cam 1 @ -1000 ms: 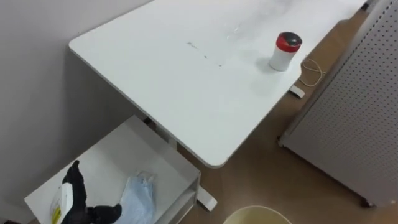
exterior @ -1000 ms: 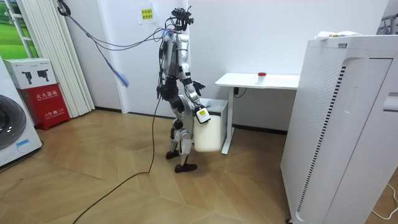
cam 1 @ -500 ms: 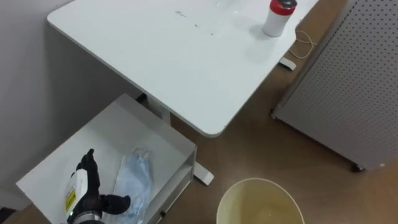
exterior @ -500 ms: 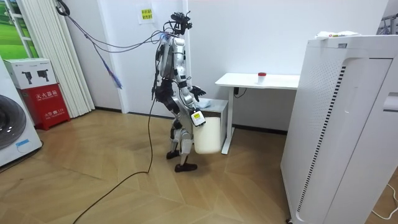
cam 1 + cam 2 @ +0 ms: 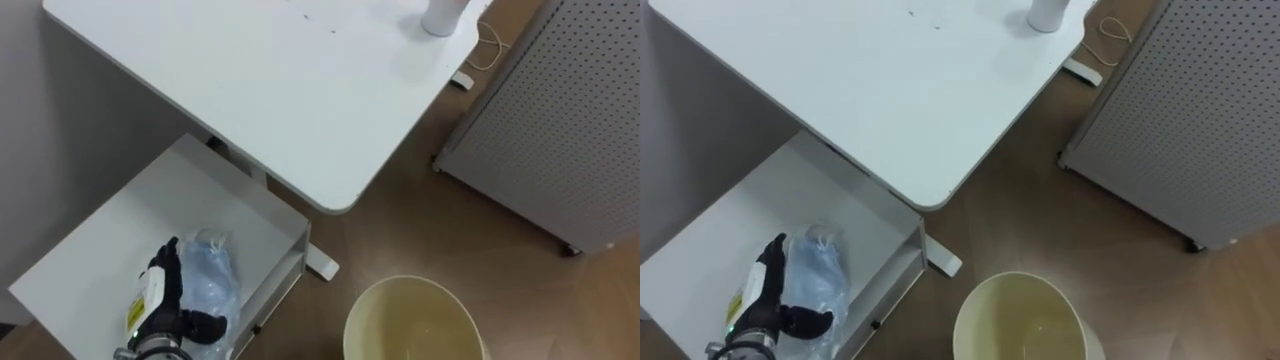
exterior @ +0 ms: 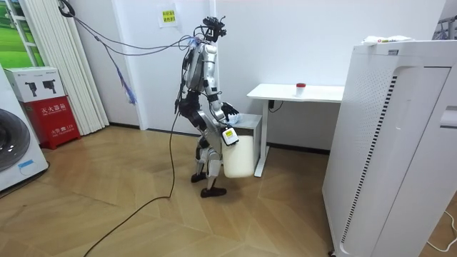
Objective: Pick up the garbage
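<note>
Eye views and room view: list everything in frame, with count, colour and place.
desk: 1, white, against the wall.
low cabinet: 1, white, beside the desk's leg.
plastic bag: 1, clear bluish, crumpled, on the cabinet top.
canister: 1, white with red lid, on the desk.
bin: 1, pale yellow, open-topped, in front of the cabinet.
perforated panel: 1, grey-white, right of the desk.
cable: 1, white, on the floor by the desk's foot.
washing machine: 1, white, room view's left.
red box: 1, beside the washing machine.
left hand: black, open, on the cabinet top at the bag's left edge.
right hand: at the bin's rim.
</note>
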`<state>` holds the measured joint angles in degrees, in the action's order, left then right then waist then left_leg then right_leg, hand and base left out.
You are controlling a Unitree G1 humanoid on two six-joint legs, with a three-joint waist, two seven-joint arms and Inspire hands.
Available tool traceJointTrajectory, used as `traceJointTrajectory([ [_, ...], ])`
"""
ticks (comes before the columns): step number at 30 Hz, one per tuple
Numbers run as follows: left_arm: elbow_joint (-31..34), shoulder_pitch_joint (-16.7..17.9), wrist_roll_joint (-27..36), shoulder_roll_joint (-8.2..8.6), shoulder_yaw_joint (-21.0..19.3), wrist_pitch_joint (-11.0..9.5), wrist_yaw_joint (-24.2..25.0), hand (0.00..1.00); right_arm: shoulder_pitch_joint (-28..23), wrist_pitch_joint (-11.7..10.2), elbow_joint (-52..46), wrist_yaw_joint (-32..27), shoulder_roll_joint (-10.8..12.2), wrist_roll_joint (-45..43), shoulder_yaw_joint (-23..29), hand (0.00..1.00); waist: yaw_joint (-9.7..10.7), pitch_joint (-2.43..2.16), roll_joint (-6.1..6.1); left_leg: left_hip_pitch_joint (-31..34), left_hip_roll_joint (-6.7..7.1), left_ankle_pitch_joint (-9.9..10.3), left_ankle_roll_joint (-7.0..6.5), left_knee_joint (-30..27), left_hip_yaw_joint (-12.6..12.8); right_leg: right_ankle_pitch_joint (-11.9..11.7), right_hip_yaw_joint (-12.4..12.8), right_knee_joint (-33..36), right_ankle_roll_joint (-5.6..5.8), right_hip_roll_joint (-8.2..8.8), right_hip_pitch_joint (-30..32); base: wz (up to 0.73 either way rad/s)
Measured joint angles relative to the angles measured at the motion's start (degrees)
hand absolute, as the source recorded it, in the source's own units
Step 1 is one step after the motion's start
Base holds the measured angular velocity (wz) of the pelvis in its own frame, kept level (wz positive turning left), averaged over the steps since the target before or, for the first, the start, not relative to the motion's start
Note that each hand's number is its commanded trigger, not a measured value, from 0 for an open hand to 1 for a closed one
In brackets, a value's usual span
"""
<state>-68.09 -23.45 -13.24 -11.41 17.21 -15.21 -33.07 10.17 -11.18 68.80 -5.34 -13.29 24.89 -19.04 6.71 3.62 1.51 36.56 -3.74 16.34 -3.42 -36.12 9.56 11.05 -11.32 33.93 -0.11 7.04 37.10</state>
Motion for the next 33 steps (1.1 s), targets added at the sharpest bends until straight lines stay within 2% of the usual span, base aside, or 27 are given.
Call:
traceJointTrajectory([
  [5,0.0,-0.2,-3.6,-0.47,1.5,0.3,-0.1,0.0,0.6,0.1,0.0,0.4,0.0,-0.2,-0.8,1.0,1.4,0.11,0.17,0.1,0.17,0.0,0.0,0.2,-0.2,0.1,-0.1,-0.2,0.07,0.07,0.0,0.0],
  [9,-0.1,-1.6,-8.4,-0.49,2.4,1.6,0.1,0.0,0.6,0.1,-0.1,0.5,0.0,-0.2,-1.0,1.0,2.0,0.17,0.26,0.4,0.14,0.0,0.0,0.3,-0.3,0.1,-0.2,-0.4,0.07,0.01,0.1,0.0],
  [10,-0.2,-1.8,-8.9,-0.57,2.7,1.8,0.1,0.13,0.6,0.1,-0.2,0.5,0.0,-0.1,-1.0,1.0,2.1,0.18,0.25,0.4,0.12,0.0,0.0,0.3,-0.3,0.1,-0.2,-0.4,0.07,0.01,0.1,0.0],
  [11,-0.2,-1.9,-9.0,-0.67,3.6,2.2,0.2,0.58,0.6,0.1,-0.3,0.5,0.0,-0.1,-1.0,1.0,2.2,0.21,0.21,0.3,0.1,0.0,0.0,0.3,-0.3,0.1,-0.2,-0.5,0.07,0.0,0.1,0.0],
  [12,-0.2,-2.1,-9.0,-0.66,4.3,2.5,0.4,0.75,0.6,0.1,-0.3,0.5,0.0,0.0,-1.1,1.0,2.4,0.3,0.08,0.3,0.07,0.0,0.0,0.4,-0.3,0.1,-0.2,-0.5,0.07,-0.03,0.1,0.0],
  [13,-0.3,-2.1,-9.0,-0.66,4.6,2.7,0.6,1.0,0.6,0.1,-0.3,0.5,-0.1,0.0,-1.1,1.0,2.4,0.39,0.05,0.3,0.05,0.0,0.0,0.5,-0.2,0.0,-0.2,-0.5,0.07,-0.06,0.1,0.0],
  [17,-1.5,-2.3,-9.0,-0.66,5.9,4.4,3.1,1.0,0.6,0.3,-1.6,0.5,-0.5,0.0,-1.1,1.0,2.4,0.59,-0.1,0.5,-0.04,0.0,0.0,1.2,1.1,0.0,0.8,-0.3,0.06,-0.07,1.4,-0.11],
  [19,-1.7,-2.4,-9.0,-0.57,6.1,4.8,2.6,1.0,0.6,0.5,-2.2,0.5,-0.6,0.0,-1.1,1.0,2.4,0.61,-0.12,0.5,-0.06,0.0,0.03,1.4,1.4,0.0,1.3,-0.2,0.06,-0.14,1.8,-0.1],
  [22,-2.6,-4.2,-9.6,-1.75,6.2,5.5,2.9,1.0,0.9,1.4,-2.6,0.4,-0.5,-0.3,-1.1,1.0,2.4,0.65,-0.21,0.5,-0.07,-0.1,0.14,1.7,1.5,0.0,1.7,-0.2,0.05,-0.15,1.8,0.0],
  [29,-2.9,-5.3,-12.6,-2.31,7.2,8.2,3.4,1.0,1.1,2.0,-4.0,0.1,-0.5,-0.6,-2.2,1.0,2.4,0.65,-0.2,-0.3,0.09,-0.2,0.15,2.6,2.3,0.0,1.9,-0.4,0.06,-0.13,1.7,-0.04],
  [33,-2.9,-4.9,-14.4,-1.66,7.8,8.6,4.6,1.0,1.1,2.0,-4.1,0.0,-0.2,-0.7,-2.2,1.0,2.4,0.66,-0.2,-0.7,-0.09,-0.2,0.19,2.9,2.5,0.0,1.9,-0.8,0.05,-0.1,1.5,-0.03],
])
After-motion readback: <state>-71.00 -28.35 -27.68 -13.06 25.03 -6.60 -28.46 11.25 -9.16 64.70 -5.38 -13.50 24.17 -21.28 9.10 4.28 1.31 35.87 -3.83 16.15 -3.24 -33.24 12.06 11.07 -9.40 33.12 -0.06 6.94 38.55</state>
